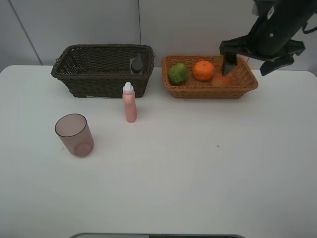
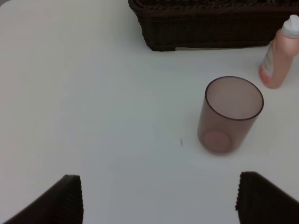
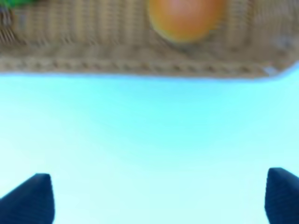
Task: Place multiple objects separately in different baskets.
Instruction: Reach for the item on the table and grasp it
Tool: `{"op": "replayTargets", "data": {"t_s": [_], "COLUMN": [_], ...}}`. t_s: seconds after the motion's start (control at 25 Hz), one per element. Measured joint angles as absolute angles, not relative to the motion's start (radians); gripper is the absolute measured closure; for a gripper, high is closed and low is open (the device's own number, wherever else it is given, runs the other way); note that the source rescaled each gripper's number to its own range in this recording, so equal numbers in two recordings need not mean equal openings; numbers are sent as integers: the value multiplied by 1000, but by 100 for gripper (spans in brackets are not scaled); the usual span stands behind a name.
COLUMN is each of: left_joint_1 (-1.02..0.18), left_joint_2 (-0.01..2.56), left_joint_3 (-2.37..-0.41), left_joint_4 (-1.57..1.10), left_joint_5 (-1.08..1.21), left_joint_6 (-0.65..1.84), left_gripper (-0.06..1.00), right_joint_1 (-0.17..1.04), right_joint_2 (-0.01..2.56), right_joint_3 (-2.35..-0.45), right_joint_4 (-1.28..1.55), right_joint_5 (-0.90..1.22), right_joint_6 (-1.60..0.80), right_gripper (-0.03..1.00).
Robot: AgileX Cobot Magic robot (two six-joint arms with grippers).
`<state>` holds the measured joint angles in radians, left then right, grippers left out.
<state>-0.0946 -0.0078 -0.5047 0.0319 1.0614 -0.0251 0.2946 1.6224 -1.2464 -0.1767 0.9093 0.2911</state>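
Observation:
The deep dark brown basket (image 1: 99,74) stands at the back left with the dark rectangular bottle (image 1: 136,65) inside. The orange-tan basket (image 1: 245,84) holds the green fruit (image 1: 178,73), the orange (image 1: 203,70) and the peach-like fruit (image 1: 223,79). The pink bottle (image 1: 130,102) stands upright in front of the dark basket, and the mauve cup (image 1: 74,135) stands at the front left. My right gripper (image 1: 250,65) hangs open and empty over the tan basket's right end. My left gripper (image 2: 163,200) is open and empty, short of the cup (image 2: 230,114).
The right wrist view is blurred: it shows the tan basket's wall (image 3: 117,51) and an orange-coloured fruit (image 3: 184,18) above bare table. The left wrist view also shows the pink bottle (image 2: 278,58) and the dark basket (image 2: 210,23). The left arm is outside the high view.

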Motion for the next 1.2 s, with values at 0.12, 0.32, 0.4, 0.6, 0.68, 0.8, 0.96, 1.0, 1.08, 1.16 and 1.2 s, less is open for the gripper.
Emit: {"op": "replayTargets", "data": {"t_s": [0.12,0.32,0.4,0.6,0.68,0.8,0.96,1.0,1.08,1.16,1.2], "left_joint_1": [-95,-95,-95,-95,-95,-95,-95,-95,-95,-95,-95], "left_joint_2": [-8,-8,-8,-8,-8,-8,-8,-8,-8,-8,-8], "left_joint_3": [-505,-505,-505,-505,-505,-505,-505,-505,-505,-505,-505], "left_joint_4": [32,32,32,32,32,32,32,32,32,32,32], "left_joint_5": [1061,1061,1061,1061,1061,1061,1061,1061,1061,1061,1061], "left_joint_6": [-25,-25,-25,-25,-25,-25,-25,-25,-25,-25,-25], "left_gripper": [10,10,10,10,10,10,10,10,10,10,10], "right_joint_1": [275,273,273,273,273,277,280,281,282,282,282], "right_joint_2": [1431,1068,943,671,584,442,275,234,163,107,79], "right_joint_3": [-1133,-1002,-975,-934,-913,-867,-779,-759,-711,-670,-648], "right_joint_4": [-128,-67,-59,-32,-17,-6,-7,-7,0,0,0], "right_joint_5": [917,947,977,1122,1171,1191,1188,1188,1188,1188,1182], "right_joint_6": [237,201,197,115,70,32,24,22,23,23,23], "right_gripper": [-3,-3,-3,-3,-3,-3,-3,-3,-3,-3,-3]}}
